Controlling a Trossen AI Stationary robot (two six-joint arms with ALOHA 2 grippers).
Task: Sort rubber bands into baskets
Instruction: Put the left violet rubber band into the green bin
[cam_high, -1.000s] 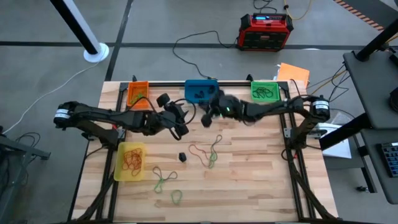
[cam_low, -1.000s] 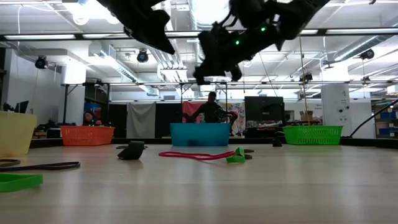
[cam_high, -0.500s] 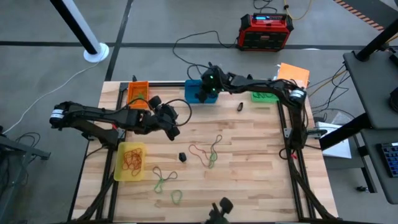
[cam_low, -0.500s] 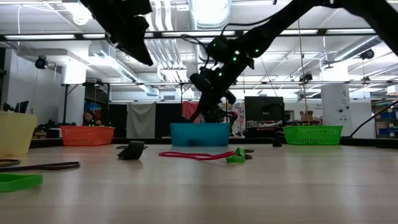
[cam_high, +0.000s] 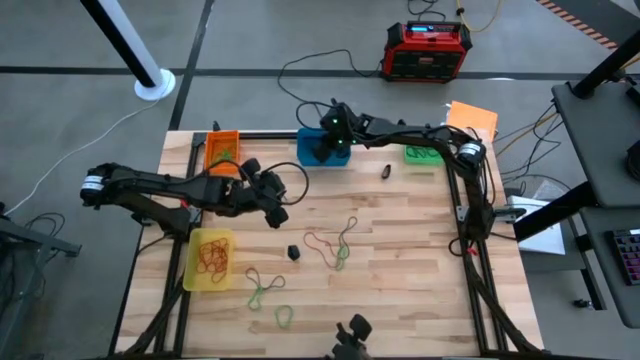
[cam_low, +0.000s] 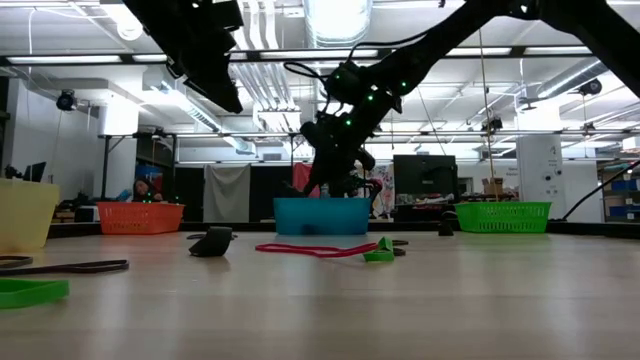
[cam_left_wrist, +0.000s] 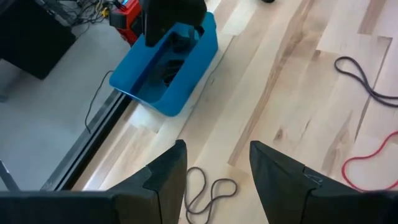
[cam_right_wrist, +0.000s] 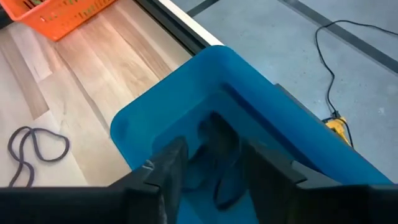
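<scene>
My right gripper (cam_high: 333, 140) hangs over the blue basket (cam_high: 312, 156) at the table's back edge, fingers parted and holding nothing; dark rubber bands (cam_right_wrist: 217, 158) lie in the bin right below them. My left gripper (cam_high: 276, 197) hovers over bare wood between the orange basket (cam_high: 222, 149) and the blue one, jaws apart and empty, with a dark band (cam_left_wrist: 208, 190) on the table just ahead of its fingertips. The green basket (cam_high: 425, 150) sits at the back right, the yellow basket (cam_high: 211, 259) near the front left with red-brown bands inside. Loose red and green bands (cam_high: 335, 243) lie mid-table, more green ones (cam_high: 265, 290) nearer the front
</scene>
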